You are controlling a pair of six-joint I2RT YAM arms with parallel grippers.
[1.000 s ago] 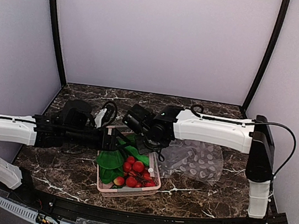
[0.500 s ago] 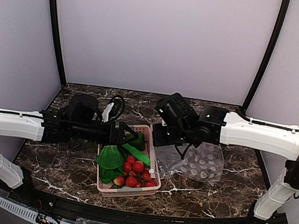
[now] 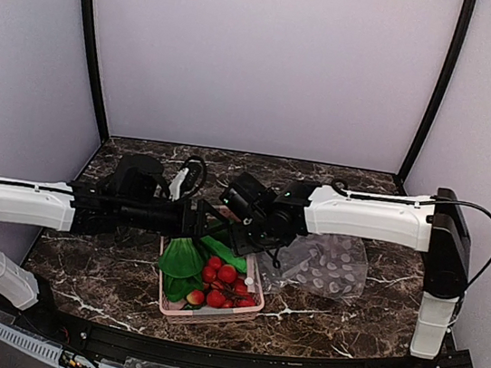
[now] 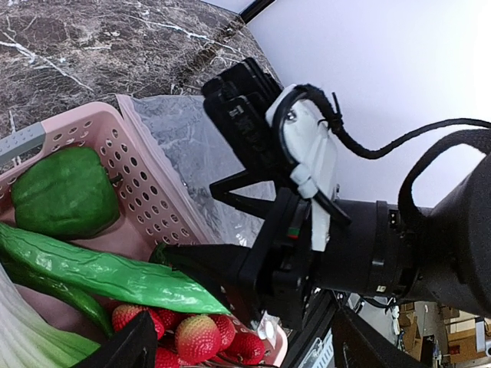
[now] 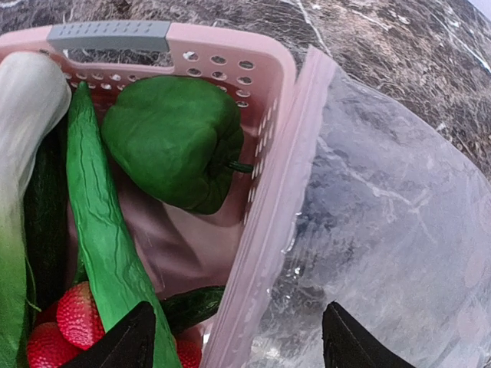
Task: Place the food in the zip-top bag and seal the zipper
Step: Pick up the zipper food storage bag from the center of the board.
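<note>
In the pink basket (image 5: 176, 42), lying unpacked: green pepper (image 5: 173, 142), cucumber (image 5: 100, 230) and bok choy (image 5: 23, 123), next to red strawberries (image 5: 77, 316). Just right of it, lying flat on the marble table (image 3: 105, 274) and seemingly holding nothing: zip-top bag (image 5: 383, 230), with zipper (image 5: 274, 207) pressing against the basket's rim. Hovering over that rim, jaws spread wide and gripping nothing: right gripper (image 5: 236, 314). Reaching in from the opposite side, likewise spread wide and carrying nothing: left gripper (image 4: 244, 330). Judging by this, standing at the very start: nothing bagged yet, every vegetable waiting to be moved, bag mouth probably needing opening first, sealing coming last.
</note>
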